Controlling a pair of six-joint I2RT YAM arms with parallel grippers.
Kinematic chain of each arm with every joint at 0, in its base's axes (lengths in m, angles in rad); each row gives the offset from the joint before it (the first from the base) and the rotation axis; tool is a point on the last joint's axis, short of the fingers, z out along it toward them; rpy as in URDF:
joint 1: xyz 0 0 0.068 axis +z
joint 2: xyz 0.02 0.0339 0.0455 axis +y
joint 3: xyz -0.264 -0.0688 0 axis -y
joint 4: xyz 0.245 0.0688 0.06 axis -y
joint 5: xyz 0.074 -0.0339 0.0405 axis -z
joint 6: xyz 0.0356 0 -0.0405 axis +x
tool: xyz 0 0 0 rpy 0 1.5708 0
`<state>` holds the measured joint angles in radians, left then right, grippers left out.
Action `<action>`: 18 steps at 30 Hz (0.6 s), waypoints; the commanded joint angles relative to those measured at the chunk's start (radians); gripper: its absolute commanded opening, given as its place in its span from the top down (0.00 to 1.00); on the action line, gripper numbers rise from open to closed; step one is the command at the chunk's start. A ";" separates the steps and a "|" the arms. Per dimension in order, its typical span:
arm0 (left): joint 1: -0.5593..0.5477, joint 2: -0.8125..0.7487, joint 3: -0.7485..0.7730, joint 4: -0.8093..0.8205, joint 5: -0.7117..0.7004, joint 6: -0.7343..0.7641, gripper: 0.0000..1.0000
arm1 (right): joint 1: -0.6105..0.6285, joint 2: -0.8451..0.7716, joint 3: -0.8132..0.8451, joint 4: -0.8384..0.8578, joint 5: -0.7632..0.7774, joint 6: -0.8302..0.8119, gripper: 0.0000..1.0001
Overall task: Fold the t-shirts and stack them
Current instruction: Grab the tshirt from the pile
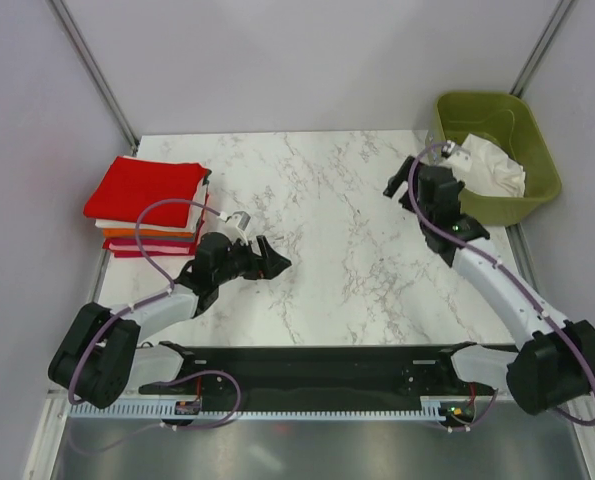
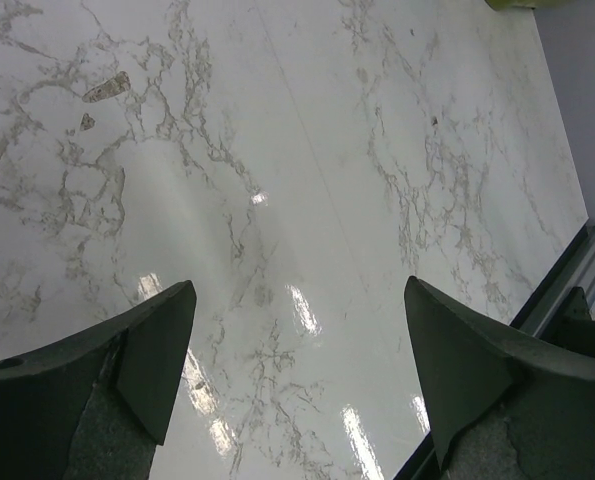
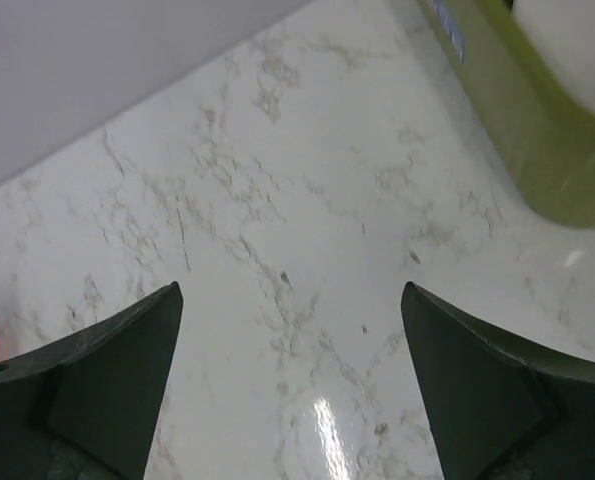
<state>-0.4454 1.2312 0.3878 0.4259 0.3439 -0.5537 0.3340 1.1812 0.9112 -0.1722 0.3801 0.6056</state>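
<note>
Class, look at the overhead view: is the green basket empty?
No, a crumpled white t-shirt lies inside the green basket.

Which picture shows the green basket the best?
The top view. It shows the whole green basket at the far right, with a white t-shirt crumpled inside. The right wrist view catches only part of its side, and the left wrist view just a tiny green sliver at the top edge.

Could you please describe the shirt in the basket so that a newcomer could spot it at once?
Find the marble table and look to its far right corner, where an olive-green basket stands. Inside it lies the white t-shirt. Unlike the folded shirts stacked at the far left, it is loose and crumpled.
</note>
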 commanded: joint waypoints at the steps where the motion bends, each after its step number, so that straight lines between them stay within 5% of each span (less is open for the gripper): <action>1: -0.004 0.011 0.028 0.050 0.006 0.018 0.08 | -0.093 0.087 0.261 -0.122 0.039 -0.044 0.02; 9: -0.004 0.040 0.037 0.051 0.018 0.012 0.08 | -0.435 0.382 0.604 -0.222 -0.063 0.124 0.02; 18: -0.004 0.044 0.039 0.056 0.032 0.003 0.08 | -0.523 0.737 0.882 -0.317 -0.047 0.217 0.02</action>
<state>-0.4454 1.2682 0.3950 0.4290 0.3481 -0.5541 -0.1787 1.8484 1.7149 -0.4374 0.3309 0.7650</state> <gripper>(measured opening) 0.919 0.982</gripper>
